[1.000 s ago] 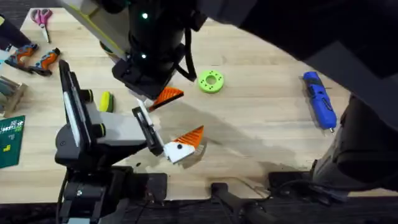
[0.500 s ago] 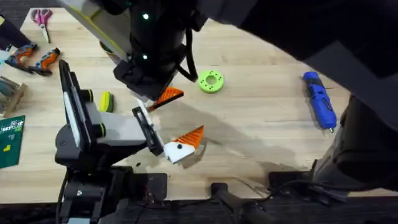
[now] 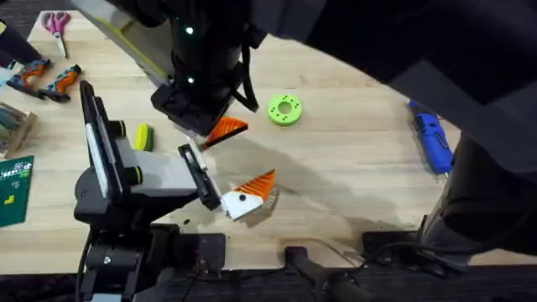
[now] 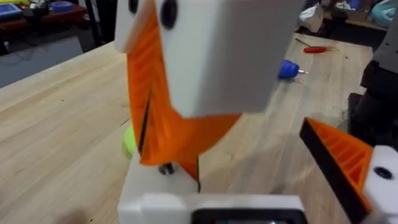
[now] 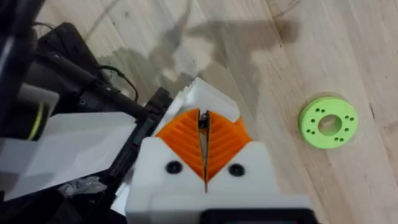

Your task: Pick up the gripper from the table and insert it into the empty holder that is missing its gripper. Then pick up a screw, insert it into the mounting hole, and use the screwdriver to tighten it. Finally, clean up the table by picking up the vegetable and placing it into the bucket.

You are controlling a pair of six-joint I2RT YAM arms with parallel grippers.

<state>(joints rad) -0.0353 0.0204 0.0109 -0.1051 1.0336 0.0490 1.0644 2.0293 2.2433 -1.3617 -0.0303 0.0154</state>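
Note:
My right gripper (image 3: 220,134) reaches across the table (image 3: 352,168), its orange pads shut on a small dark screw (image 5: 203,120). In the left wrist view its tips (image 4: 163,163) hang just above the white holder (image 4: 174,194), the finger of my left gripper (image 3: 218,179) that already carries its orange pad. That gripper stands open, and its other finger also carries an orange pad (image 3: 260,184). I see no loose gripper piece. The blue screwdriver (image 3: 433,138) lies at the right, partly under my right arm. A yellow-green vegetable (image 3: 143,137) lies beside the left arm. The bucket is out of view.
A lime-green ring (image 3: 284,110) lies just right of the right gripper. Pink scissors (image 3: 56,23), orange-handled tools (image 3: 50,80) and a green board (image 3: 13,189) sit along the left edge. Bare wood spans the middle and right.
My right arm has shifted slightly and now covers more of the blue screwdriver. The left arm has not moved.

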